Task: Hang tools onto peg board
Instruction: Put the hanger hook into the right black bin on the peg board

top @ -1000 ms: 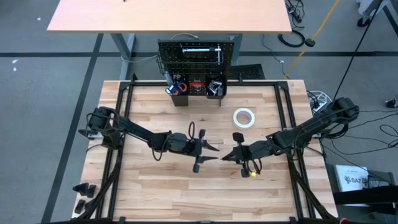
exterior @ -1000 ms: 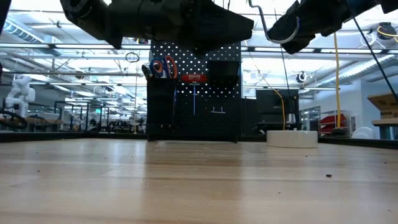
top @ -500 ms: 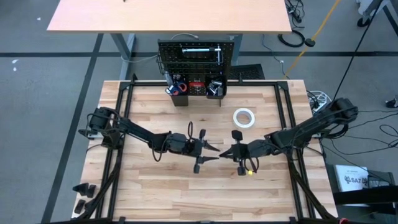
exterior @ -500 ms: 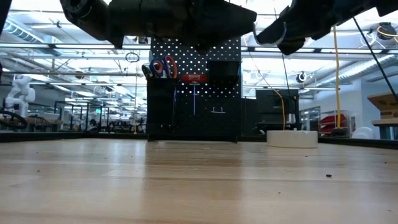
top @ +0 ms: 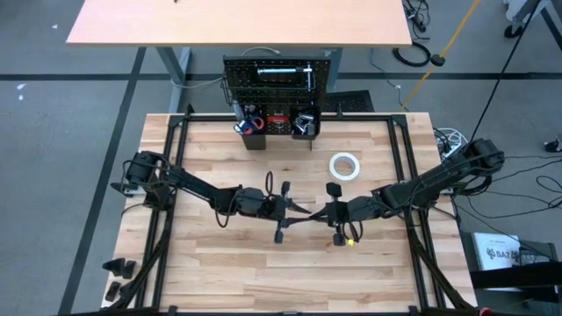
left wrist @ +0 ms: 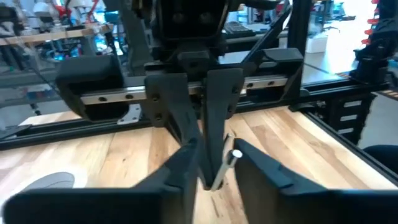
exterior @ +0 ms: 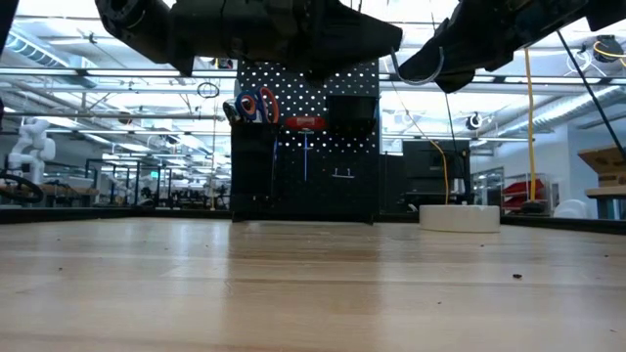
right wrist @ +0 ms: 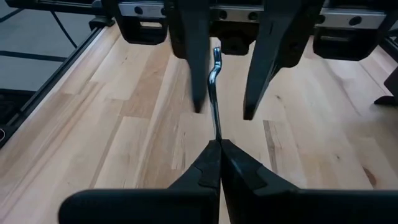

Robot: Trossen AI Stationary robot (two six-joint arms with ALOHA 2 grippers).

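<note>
A thin silver rod with a bent far end is held in mid-air over the table's middle, with my right gripper shut on it. My left gripper faces it from the table's left and is open; its two fingers stand on either side of the rod's bent end without touching it. The two grippers meet in the high view, left gripper against right gripper. The peg board stands upright at the table's far edge, with scissors standing in a bin at its front. A white tape roll lies flat on the table. My right gripper pinches the rod's straight near end between its two fingertips. The fingers come from the table's right, slanting a little downward, and lie along the rod. The rod sticks out ahead of them toward the table's left, clear of the tabletop.
Black bins with tools in them hang at the peg board's foot. A black frame runs along the table's left, right and far sides. Bare wood lies between the arms and the near edge.
My right gripper has edged toward the table's left with the rod, closing the gap to my left gripper, so that the rod's bent end now stands between the left fingers. The left arm has kept still.
</note>
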